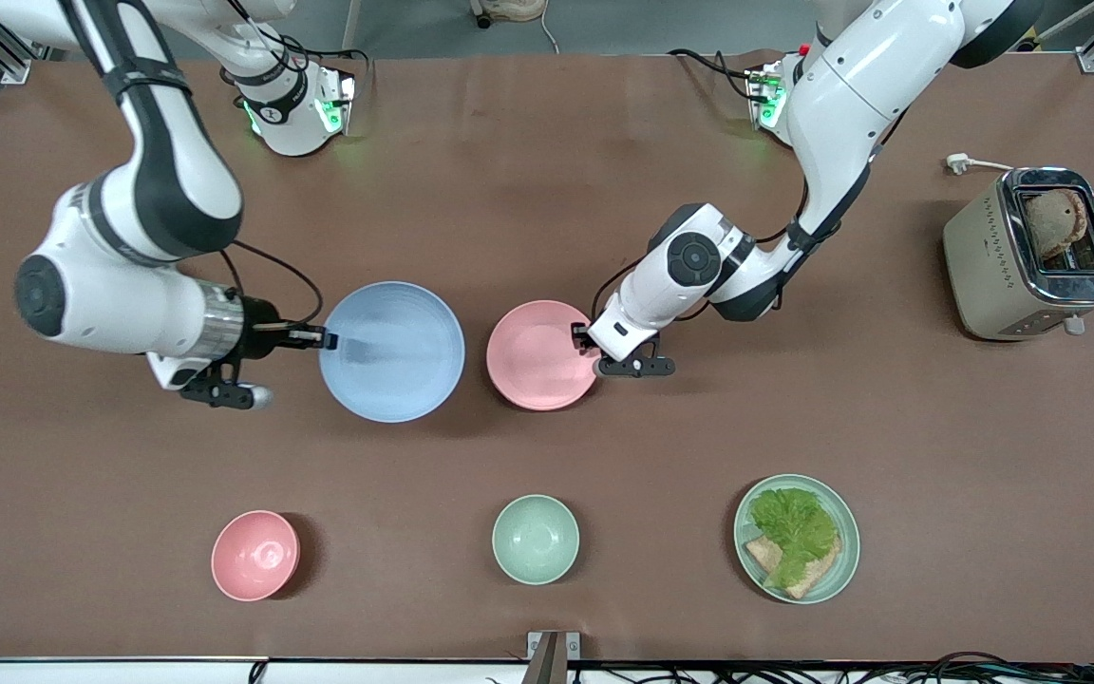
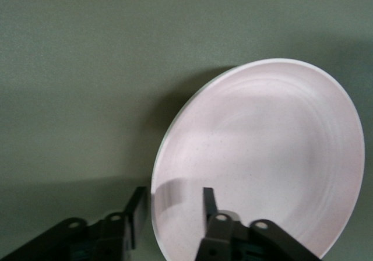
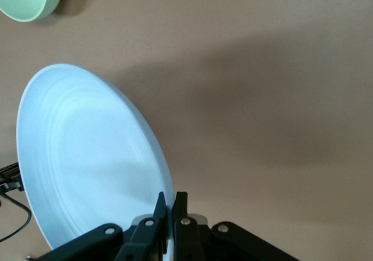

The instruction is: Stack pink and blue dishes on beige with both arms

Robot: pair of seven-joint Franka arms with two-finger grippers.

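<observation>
Nearest the front camera sits a row of 3 dishes: mint-green plate (image 1: pixel 846 551) w/ lettuce (image 1: pixel 794 532) + bread (image 1: pixel 775 560) toward the left arm's end, mint-green bowl (image 1: pixel 536 539) mid, small pink bowl (image 1: pixel 255 556) toward the right arm's end.

Brown tabletop (image 1: pixel 547 171) fills nearly the whole front view; grey floor and alu frame posts show past its edge by the robot bases.

Counts: 2 arms, 2 shallow plates (1 held), 2 bowls, 1 food plate, 1 toaster. No beige plate shows in any view.

Toaster (image 1: pixel 1031 255), beige w/ chrome top, stands at the left arm's end of the tabletop, bread in its slot, plug lying beside it.

Blue plate (image 1: pixel 392 351) is mid-table, tilted and lifted, shadow under it. Right pincer (image 1: pixel 314 336) is closed on its rim at the edge toward the right arm's end; the right wrist view shows both fingers (image 3: pixel 158 214) clamped tight on the rim.

Pink plate (image 1: pixel 542 355) is just beside the blue one, apart from it, lying flat on the tabletop. Left pincer (image 1: pixel 588 340) is letting go of its rim at the edge toward the left arm's end; in the left wrist view one finger (image 2: pixel 208 205) lies on the plate's inner face, the other outside the rim.

Bowls and food plate lie well apart from both shallow plates.
</observation>
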